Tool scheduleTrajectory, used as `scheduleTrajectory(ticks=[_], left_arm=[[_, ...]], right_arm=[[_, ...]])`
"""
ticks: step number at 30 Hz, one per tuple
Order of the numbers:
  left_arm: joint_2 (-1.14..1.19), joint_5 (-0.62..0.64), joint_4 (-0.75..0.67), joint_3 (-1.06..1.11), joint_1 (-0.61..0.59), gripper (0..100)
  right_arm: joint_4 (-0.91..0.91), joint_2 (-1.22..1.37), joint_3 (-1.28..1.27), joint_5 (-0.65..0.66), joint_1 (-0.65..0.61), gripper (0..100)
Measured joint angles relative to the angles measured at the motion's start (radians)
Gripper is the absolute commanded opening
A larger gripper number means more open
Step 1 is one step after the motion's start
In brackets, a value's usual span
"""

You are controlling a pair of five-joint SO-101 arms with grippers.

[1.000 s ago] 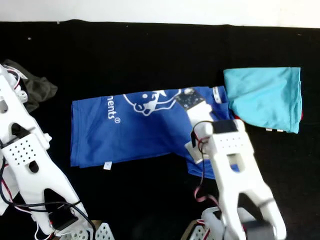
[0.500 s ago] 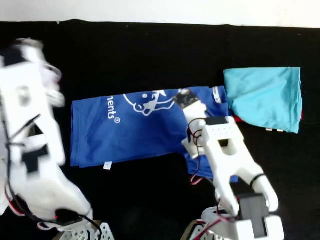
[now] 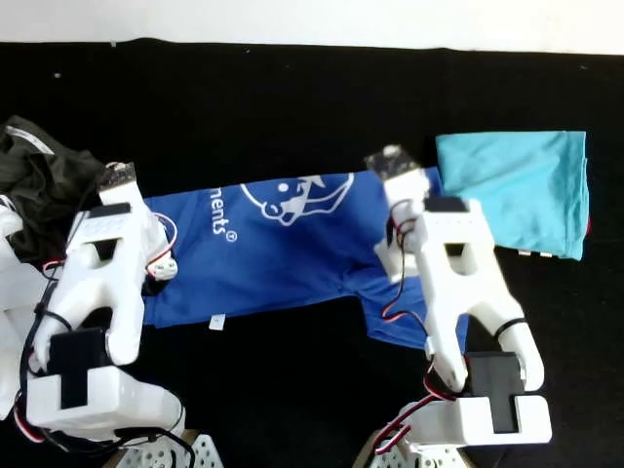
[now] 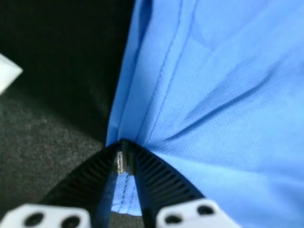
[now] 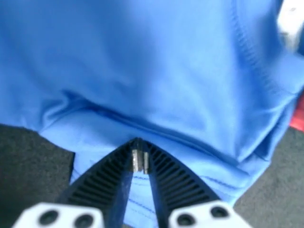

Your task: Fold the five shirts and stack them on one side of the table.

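Observation:
A blue shirt with white print lies spread across the middle of the black table. My left gripper sits at the shirt's left hem; in the left wrist view the gripper is shut on the blue hem. My right gripper is at the shirt's right sleeve, on the near side. In the right wrist view it is shut on a ridge of blue cloth. A folded teal shirt lies to the right.
A heap of dark shirts lies at the left edge, behind the left arm. A red sliver shows under the teal shirt's corner. The table's far strip and front middle are bare black cloth.
The left arm has swung in from the left onto the shirt's hem. The right gripper has moved a little toward the back, still by the shirt's sleeve.

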State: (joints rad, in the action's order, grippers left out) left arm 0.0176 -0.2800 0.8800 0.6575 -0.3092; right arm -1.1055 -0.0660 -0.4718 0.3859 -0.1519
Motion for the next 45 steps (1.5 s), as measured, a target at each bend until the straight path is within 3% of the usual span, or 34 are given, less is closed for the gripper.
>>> scheduleTrajectory(ticks=[8,14,19,35,45], left_arm=[[-0.002,0.000,-0.012,0.015,0.017,1],[0.005,0.000,-0.015,0.015,0.018,1],[0.006,0.000,-0.015,0.015,0.018,1],[0.006,0.000,-0.015,0.015,0.018,1],[0.006,0.000,-0.015,0.015,0.018,1]], right_arm=[[-0.153,-0.061,0.060,-0.012,-0.044,1.4],[-0.163,-0.290,-0.089,-0.012,-0.120,15.2],[-0.160,-0.371,-0.241,0.014,-0.166,10.9],[0.080,-0.368,-0.420,0.034,-0.181,10.8],[0.126,-0.172,-0.379,0.034,-0.133,10.8]])
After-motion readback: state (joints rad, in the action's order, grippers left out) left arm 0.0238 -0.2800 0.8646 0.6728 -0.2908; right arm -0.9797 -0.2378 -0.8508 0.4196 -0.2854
